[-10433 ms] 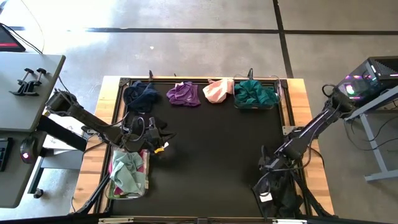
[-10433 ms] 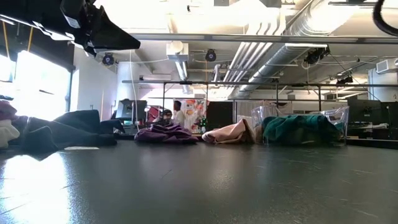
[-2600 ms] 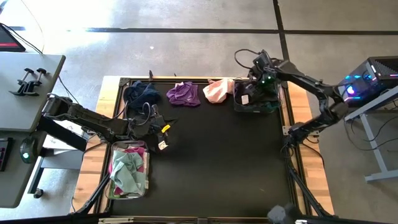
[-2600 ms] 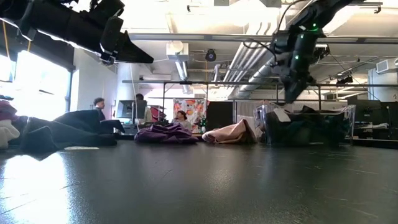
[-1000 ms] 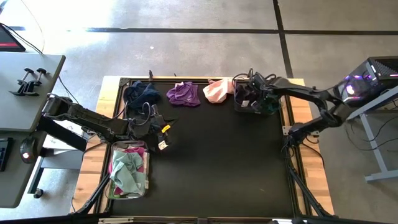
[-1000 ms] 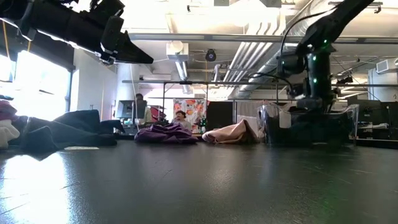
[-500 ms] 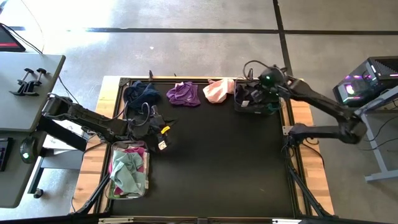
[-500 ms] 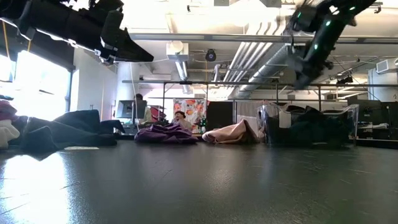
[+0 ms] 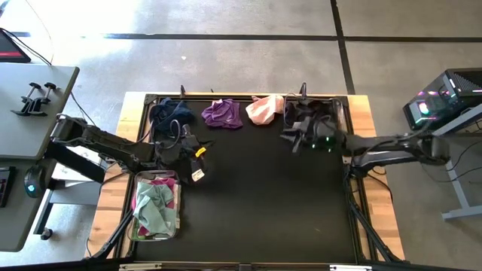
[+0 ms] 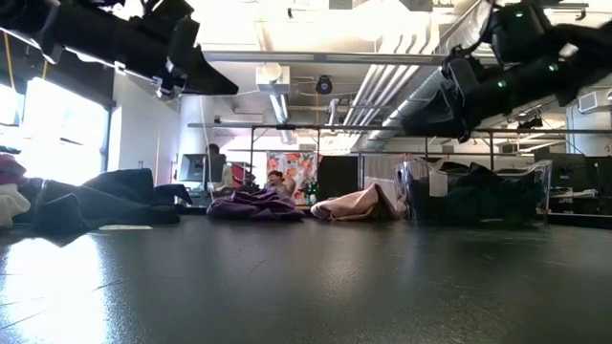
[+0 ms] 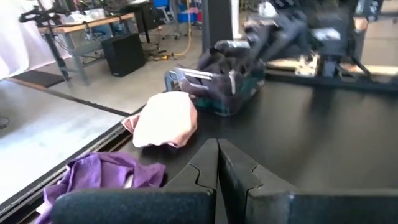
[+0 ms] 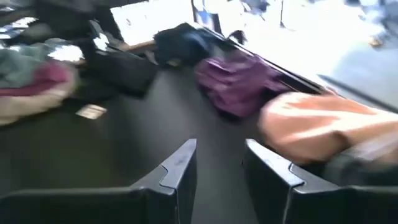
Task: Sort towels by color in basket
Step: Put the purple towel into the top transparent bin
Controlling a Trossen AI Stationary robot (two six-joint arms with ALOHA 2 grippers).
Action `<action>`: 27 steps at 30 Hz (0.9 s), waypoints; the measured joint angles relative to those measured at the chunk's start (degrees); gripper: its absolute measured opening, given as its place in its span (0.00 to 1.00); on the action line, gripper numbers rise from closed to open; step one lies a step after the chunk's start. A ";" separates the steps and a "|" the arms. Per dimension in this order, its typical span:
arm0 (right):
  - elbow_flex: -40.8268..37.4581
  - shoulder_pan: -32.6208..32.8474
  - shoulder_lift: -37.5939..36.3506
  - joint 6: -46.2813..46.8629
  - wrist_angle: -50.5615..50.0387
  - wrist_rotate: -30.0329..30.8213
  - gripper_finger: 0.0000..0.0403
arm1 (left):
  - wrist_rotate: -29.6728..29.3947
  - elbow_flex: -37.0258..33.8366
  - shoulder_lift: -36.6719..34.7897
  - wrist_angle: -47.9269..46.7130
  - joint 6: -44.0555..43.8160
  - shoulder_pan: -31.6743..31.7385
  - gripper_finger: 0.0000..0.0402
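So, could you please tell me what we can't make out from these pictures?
- Clear bin, high view: the right arm covers most of its contents.
- Same bin, low view: only a dark heap shows, colours unreadable.
- Basket, high view: lower towels buried under the mint towel.
- Right wrist view: motion blur smears the towels' edges.

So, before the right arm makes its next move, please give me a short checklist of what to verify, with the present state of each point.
1. Right gripper empty: ok, fingers apart, nothing between them.
2. Right gripper clear of the clear plastic bin at the far right of the table: ok, it hangs just in front of it.
3. Dark towel inside that bin: ok, it lies within the walls.
4. Left gripper out of the way: ok, shut and empty, beside the near-left basket.
5. Soft pink towel, purple towel and navy towel lying apart along the far edge: ok.
6. Which towel comes next: cannot tell.
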 joint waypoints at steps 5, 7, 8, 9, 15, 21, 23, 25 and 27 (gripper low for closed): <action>-3.51 7.21 6.38 -2.80 12.99 4.74 0.30 | 0.02 0.00 -0.02 2.14 -0.58 0.99 0.00; -3.40 8.37 8.46 -5.84 13.71 5.38 0.30 | 0.02 0.00 -0.02 2.28 -0.97 1.46 0.00; -3.00 8.61 9.52 -7.21 13.69 5.53 0.30 | 0.02 0.00 -0.02 2.50 -1.46 1.71 0.00; -2.52 8.78 10.52 -8.08 13.69 5.58 0.30 | 0.02 0.00 -0.02 2.56 -1.87 1.94 0.00; 0.43 8.87 16.15 -9.09 13.77 0.27 0.30 | 0.04 0.00 0.22 2.84 -3.15 2.56 0.00; 3.79 8.89 22.09 -9.44 14.88 -8.22 0.30 | 0.66 0.00 1.50 2.95 -4.99 2.56 0.00; 4.90 8.95 24.36 -9.48 16.49 -8.86 0.30 | 0.66 0.00 2.42 3.31 -5.06 2.56 0.00; 5.67 9.22 26.62 -8.89 18.51 -8.80 0.30 | 0.66 0.00 3.85 5.12 -5.02 2.56 0.00; 6.62 9.59 28.70 -8.82 20.06 -8.48 0.30 | 0.61 0.00 5.04 6.84 -4.49 2.56 0.00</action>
